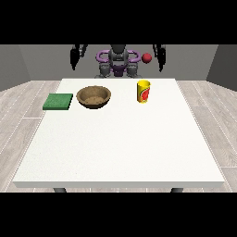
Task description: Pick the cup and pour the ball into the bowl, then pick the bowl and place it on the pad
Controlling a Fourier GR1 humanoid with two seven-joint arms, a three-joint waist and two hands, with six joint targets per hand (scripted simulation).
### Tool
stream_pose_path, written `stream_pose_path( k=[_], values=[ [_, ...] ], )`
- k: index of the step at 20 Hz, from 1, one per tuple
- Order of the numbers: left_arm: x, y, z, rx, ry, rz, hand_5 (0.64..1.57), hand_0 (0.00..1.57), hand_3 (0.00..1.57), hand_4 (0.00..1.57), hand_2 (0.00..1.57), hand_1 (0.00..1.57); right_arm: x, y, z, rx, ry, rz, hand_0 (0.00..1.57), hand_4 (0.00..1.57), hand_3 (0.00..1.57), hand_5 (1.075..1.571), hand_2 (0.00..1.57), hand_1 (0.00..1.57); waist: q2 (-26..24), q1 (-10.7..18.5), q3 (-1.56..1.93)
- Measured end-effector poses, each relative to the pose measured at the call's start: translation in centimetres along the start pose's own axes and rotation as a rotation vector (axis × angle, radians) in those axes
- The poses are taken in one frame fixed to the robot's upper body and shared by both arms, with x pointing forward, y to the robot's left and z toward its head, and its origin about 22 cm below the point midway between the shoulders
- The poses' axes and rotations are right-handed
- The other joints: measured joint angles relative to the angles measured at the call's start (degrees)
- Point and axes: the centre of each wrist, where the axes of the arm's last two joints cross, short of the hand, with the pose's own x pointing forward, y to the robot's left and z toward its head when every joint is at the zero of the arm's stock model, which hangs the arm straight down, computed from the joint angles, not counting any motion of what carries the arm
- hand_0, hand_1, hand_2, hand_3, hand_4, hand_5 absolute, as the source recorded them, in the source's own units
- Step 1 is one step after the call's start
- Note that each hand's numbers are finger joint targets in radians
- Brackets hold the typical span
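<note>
1. The red ball point(146, 57) shows in the upper right of the frame, above the yellow cup point(143, 91) and apart from it, with nothing visibly holding it. It may land in the cup, or it may miss, roll off the white surface point(120, 143) and leave nothing to pour.
2. The cup is tall and narrow and stands upright right of centre, well apart from the bowl point(94, 97). A sideways bump during the reach could tip it before it is grasped.
3. Pouring over that gap risks the ball bouncing out of the shallow wooden bowl, so the cup would need to be carried over the bowl first.
4. The green pad point(58, 101) lies flat just beside the bowl, at the frame's left. A careless lift of the bowl could spill the ball once it is inside.
5. The hand at the view's right point(160, 55) and the hand at the view's left point(73, 57) hang at the top of the frame, above the far edge, holding nothing. I cannot tell how their fingers lie.
6. The cup is yellow with a red mark on its side.
</note>
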Motion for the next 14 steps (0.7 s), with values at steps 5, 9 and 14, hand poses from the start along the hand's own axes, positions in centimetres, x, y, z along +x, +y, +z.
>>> stream_pose_path(
  k=[5, 9, 14],
  values=[
    [1.8, 0.9, -0.2, 0.008, -0.016, -0.018, 1.566, 0.0, 0.0, 0.66, 0.0, 0.0, 1.7, -0.5, -0.3, 0.003, -0.015, 0.01, 0.0, 0.87, 0.0, 1.533, 0.0, 0.0, -8.61, 0.38, -0.85],
    [2.2, -0.4, 0.7, 0.023, 0.074, 0.128, 1.564, 0.0, 0.0, 0.63, 0.0, 0.0, 1.7, -0.8, 0.9, -0.017, 0.116, -0.086, 0.0, 0.86, 0.0, 1.53, 0.0, 0.0, -16.55, 0.39, -1.36],
    [5.0, -2.3, 1.5, 0.024, 0.17, 0.237, 1.563, 0.0, 0.0, 0.6, 0.0, 0.0, 3.8, -1.3, 1.8, -0.05, 0.24, -0.147, 0.0, 0.82, 0.0, 1.54, 0.0, 0.0, -21.4, 1.1, -1.6]
  ],
)
